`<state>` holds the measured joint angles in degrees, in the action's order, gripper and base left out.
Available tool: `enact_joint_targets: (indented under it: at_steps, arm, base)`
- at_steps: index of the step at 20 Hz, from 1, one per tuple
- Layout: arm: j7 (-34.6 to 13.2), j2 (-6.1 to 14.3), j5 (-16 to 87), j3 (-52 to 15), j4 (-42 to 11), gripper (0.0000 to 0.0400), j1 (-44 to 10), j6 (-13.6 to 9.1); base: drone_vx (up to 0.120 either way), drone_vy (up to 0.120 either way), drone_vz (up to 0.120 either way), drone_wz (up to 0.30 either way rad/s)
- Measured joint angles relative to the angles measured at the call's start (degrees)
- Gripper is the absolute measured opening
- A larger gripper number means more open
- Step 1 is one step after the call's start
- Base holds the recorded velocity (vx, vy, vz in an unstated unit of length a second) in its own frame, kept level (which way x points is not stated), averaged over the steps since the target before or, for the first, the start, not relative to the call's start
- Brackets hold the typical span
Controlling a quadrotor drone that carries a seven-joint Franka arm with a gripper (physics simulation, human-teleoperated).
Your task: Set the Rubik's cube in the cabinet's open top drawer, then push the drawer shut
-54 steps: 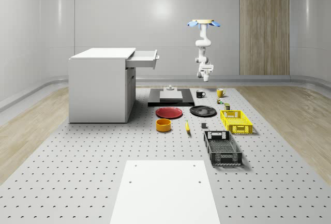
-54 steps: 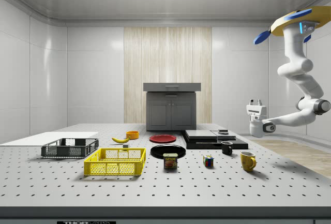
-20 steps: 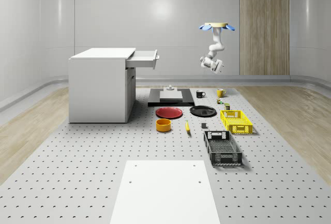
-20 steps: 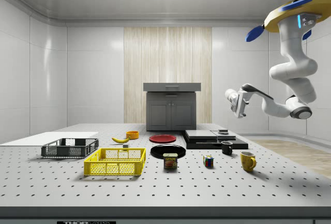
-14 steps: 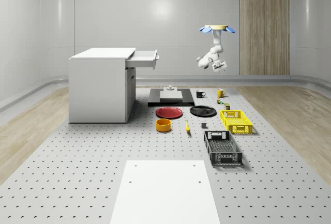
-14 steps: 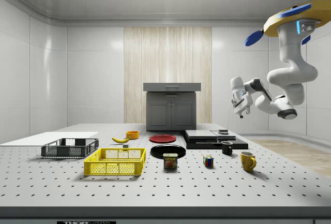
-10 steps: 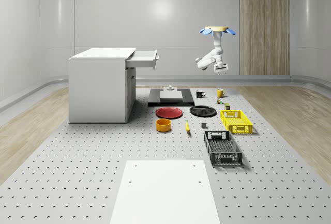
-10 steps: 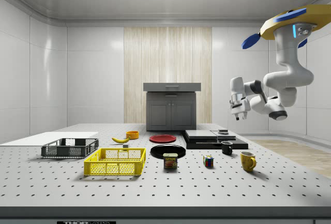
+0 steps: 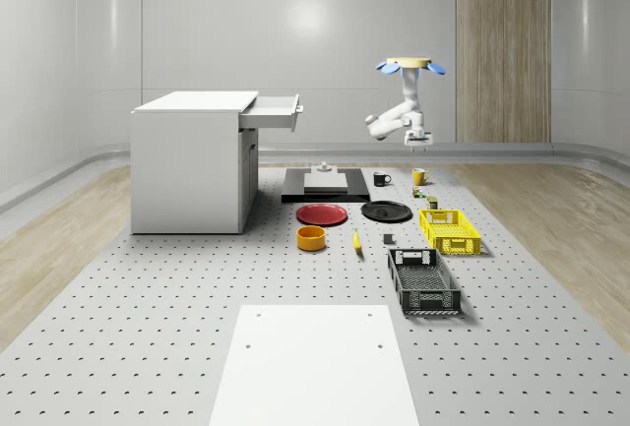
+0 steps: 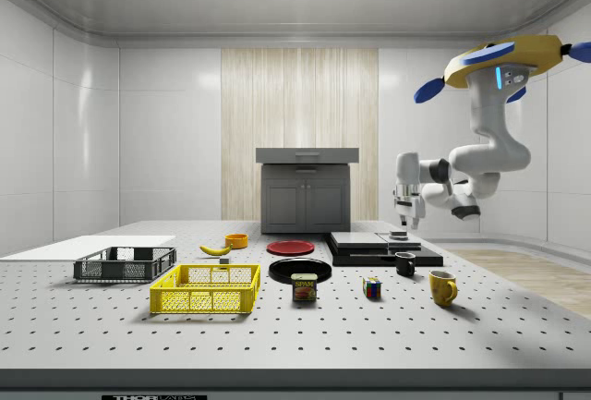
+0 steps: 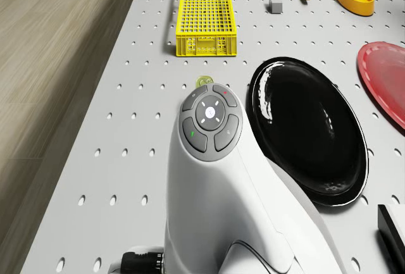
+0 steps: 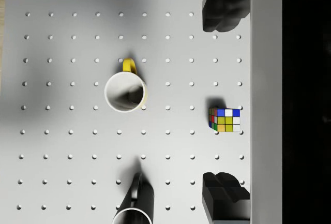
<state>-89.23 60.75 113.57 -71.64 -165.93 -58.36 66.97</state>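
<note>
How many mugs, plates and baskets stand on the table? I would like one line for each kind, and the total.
Mugs: 2, the yellow mug and the black mug.
Plates: 2, the red plate and the black plate.
Baskets: 2, the yellow basket and the black basket.
Total: 6.

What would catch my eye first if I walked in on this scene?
Probably the drone hovering high over the table's far end, a white arm hanging below it with its open claw pointing down. Beneath the claw sit a Rubik's cube and a yellow mug. Across the table, the cabinet's top drawer hangs open.
</note>
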Motion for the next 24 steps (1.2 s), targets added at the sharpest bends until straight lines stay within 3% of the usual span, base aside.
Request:
enact_joint_targets:
  at_steps: [5,9,17,24]
  arm:
    - [-1.1,1.7,-0.5,-0.9,0.0,0.0400,-1.3,0.9]
    - [-1.7,3.0,-1.1,-1.4,0.1,0.0400,-2.1,1.8]
    - [-2.6,5.4,-2.3,-2.3,0.3,0.0400,-3.1,3.8]
    - [-3.1,7.5,-2.7,-2.2,0.5,0.0400,-3.6,6.0]
  base:
    - [0.120,0.000,-0.120,0.000]
    - [0.120,-0.110,-0.120,0.000]
    - [0.120,-0.025,-0.120,0.000]
    - [0.086,0.000,-0.040,0.000]
